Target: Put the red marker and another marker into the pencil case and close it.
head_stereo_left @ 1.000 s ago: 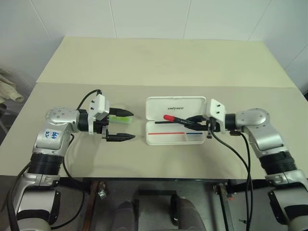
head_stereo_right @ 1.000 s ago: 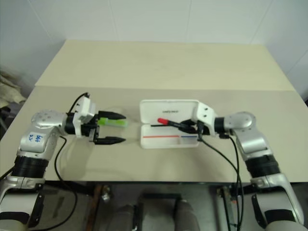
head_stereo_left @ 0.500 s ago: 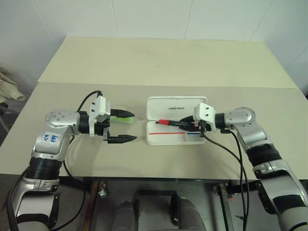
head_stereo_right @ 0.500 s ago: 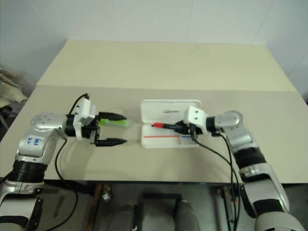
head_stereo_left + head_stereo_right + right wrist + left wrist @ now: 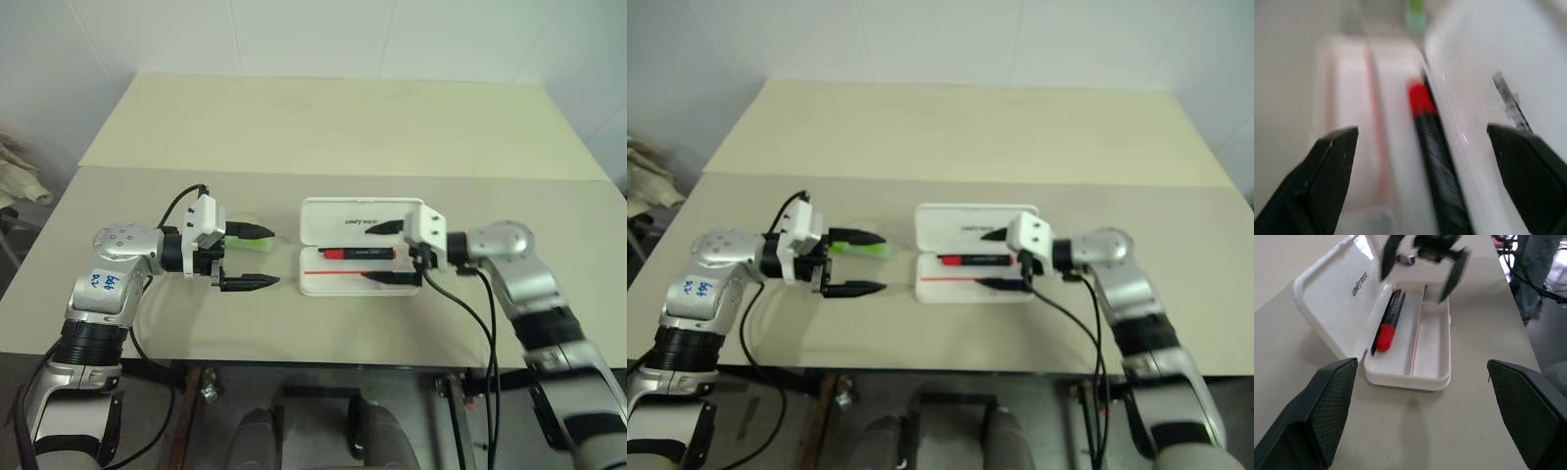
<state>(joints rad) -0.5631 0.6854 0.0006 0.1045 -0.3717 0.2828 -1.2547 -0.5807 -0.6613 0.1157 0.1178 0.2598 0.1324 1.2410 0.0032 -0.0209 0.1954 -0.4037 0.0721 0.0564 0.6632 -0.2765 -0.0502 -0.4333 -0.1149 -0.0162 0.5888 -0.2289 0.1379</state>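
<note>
Pencil case [image 5: 358, 257]: lying open on the bench, about midway between its left and right edges and nearer the front edge than the back; the lid is leaning up on the far side with dark lettering showing, and a red-and-blue line is running along the tray floor.
Left gripper [image 5: 258, 257]: hovering just left of the case over the bench, pointing toward it, jaws standing wide with nothing between them.
Green marker [image 5: 247, 241]: lying on the bench beside the far finger of the left gripper, left of the case and outside it; partly hidden by that finger, so whether the two are touching cannot be told.
Red marker [image 5: 1389, 319]: lying inside the tray along the hinge side, at the foot of the lid, red cap pointing toward the left gripper, black barrel toward the right gripper.
Right gripper [image 5: 385, 252]: hanging over the right end of the case, pointing left along it, jaws spread wide, one finger in front of the lid and the other over the front part of the tray; the marker is lying loose between them, not gripped.
Bench [image 5: 333, 137]: pale tabletop carrying everything; a seam is crossing it behind the case.
</note>
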